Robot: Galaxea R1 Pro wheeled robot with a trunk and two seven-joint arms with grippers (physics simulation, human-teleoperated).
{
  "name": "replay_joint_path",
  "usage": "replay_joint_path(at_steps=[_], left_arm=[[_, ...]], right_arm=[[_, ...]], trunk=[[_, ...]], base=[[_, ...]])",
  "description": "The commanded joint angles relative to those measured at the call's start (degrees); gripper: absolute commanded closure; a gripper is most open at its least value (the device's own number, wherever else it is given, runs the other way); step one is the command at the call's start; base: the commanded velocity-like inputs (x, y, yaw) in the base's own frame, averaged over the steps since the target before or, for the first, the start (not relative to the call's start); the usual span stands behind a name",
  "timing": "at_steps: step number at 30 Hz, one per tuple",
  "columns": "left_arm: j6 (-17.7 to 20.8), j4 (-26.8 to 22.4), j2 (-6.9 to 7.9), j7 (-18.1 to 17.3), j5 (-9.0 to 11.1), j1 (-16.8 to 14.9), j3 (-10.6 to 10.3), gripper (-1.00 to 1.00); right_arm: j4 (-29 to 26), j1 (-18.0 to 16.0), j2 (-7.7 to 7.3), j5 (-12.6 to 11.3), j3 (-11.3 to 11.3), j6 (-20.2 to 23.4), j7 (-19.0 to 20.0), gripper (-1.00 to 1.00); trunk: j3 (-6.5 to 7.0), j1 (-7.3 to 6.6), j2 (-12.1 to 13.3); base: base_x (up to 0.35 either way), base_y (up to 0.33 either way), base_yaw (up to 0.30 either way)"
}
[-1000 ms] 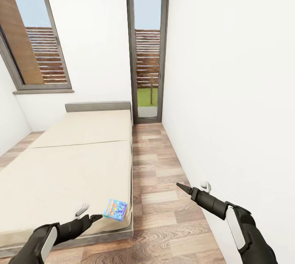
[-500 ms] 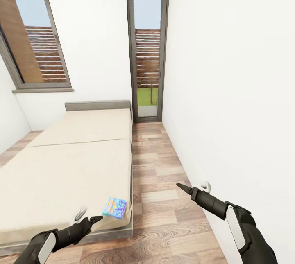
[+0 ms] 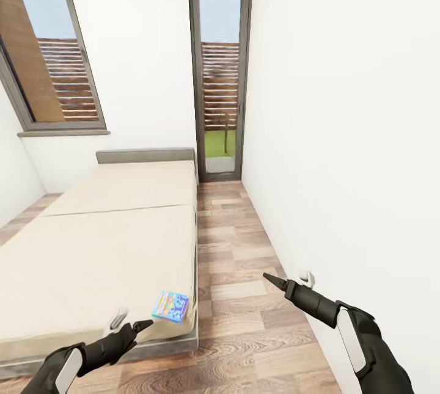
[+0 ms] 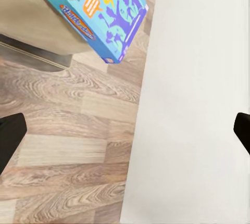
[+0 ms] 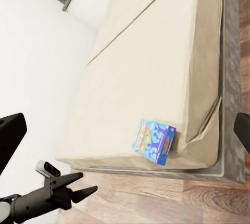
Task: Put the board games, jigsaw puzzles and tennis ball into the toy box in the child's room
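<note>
A small blue board game (image 3: 171, 306) with yellow lettering lies flat on the near right corner of the bed (image 3: 104, 247), which has a beige cover and a grey frame. My left gripper (image 3: 133, 319) hovers open just short of that corner, a little left of the box. The left wrist view has the box (image 4: 96, 10) ahead of the spread fingers, overhanging the bed edge. My right gripper (image 3: 287, 279) is open over the floor beside the white wall. The right wrist view looks across at the bed (image 5: 151, 62), the box (image 5: 154, 140) and the left gripper (image 5: 67, 187).
A strip of wood-plank floor (image 3: 244, 296) runs between the bed and the white wall (image 3: 342, 137) on the right. A tall dark-framed glass door (image 3: 220, 76) closes the far end. A slanted window (image 3: 49, 58) is at the upper left, left of the headboard (image 3: 146, 156).
The whole picture has crept a little, so the bed and the blue box sit slightly higher. My left forearm has sunk a bit. Both grippers stay open.
</note>
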Motion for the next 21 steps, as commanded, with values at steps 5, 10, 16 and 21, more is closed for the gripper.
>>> replay_joint_path(at_steps=[5, 10, 16, 21], left_arm=[[0.5, 0.0, 0.13, -0.3, 1.7, 0.0, 0.6, -1.0], [0.5, 0.0, 0.49, -0.3, 2.4, 0.0, 0.8, -1.0], [0.6, 0.0, 1.48, -2.2, 2.7, 0.0, 0.9, -1.0], [0.6, 0.0, 2.47, -7.1, 2.7, 0.0, 0.9, -1.0]], right_arm=[[0.0, 0.0, 0.01, -0.2, 0.0, 0.3, -0.4, -1.0], [0.0, 0.0, 0.06, -0.2, 0.0, 0.3, -1.2, -1.0], [0.0, 0.0, 0.09, -0.2, 0.0, 0.3, -1.6, -1.0], [0.0, 0.0, 0.09, -0.2, 0.0, 0.3, -1.7, -1.0]], trunk=[[-0.96, 1.1, -2.1], [-1.86, 2.2, -4.1], [-2.93, 3.52, -6.5], [-3.83, 4.62, -8.5]], base=[[0.0, 0.0, 0.0], [0.0, 0.0, 0.0], [0.0, 0.0, 0.0], [0.0, 0.0, 0.0]])
